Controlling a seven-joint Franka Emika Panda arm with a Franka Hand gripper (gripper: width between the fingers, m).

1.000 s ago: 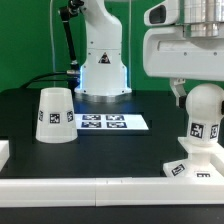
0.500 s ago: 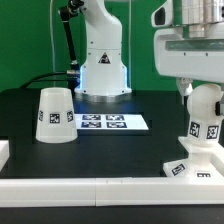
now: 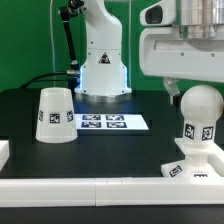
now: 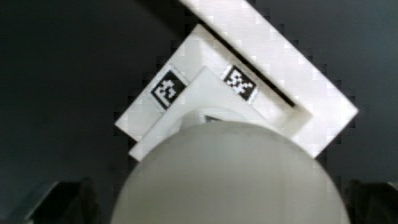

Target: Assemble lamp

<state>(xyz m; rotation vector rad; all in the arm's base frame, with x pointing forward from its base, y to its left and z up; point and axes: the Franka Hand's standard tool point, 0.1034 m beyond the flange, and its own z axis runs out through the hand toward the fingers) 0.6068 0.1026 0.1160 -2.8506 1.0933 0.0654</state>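
The white round-headed bulb (image 3: 200, 118) stands upright on the flat square base (image 3: 196, 171) at the exterior view's right, by the front rail. My gripper (image 3: 198, 92) hangs just above the bulb's head, with one dark finger (image 3: 172, 94) showing beside it and apart from it. In the wrist view the bulb's head (image 4: 222, 175) fills the space between my gripper's (image 4: 217, 208) two dark fingers (image 4: 61, 202), and the tagged base (image 4: 267, 95) lies beyond it. The jaws are open and hold nothing. The cone shade (image 3: 55, 115) stands alone at the exterior view's left.
The marker board (image 3: 113, 123) lies flat in the middle of the black table. The robot's white pedestal (image 3: 103, 60) stands behind it. A white rail (image 3: 90, 186) runs along the table's front edge, with a short white block (image 3: 4, 152) at its left end.
My gripper body swung a little to the exterior view's right, then back to the left over the bulb. The bulb now shows slightly further left. The shade has not moved.
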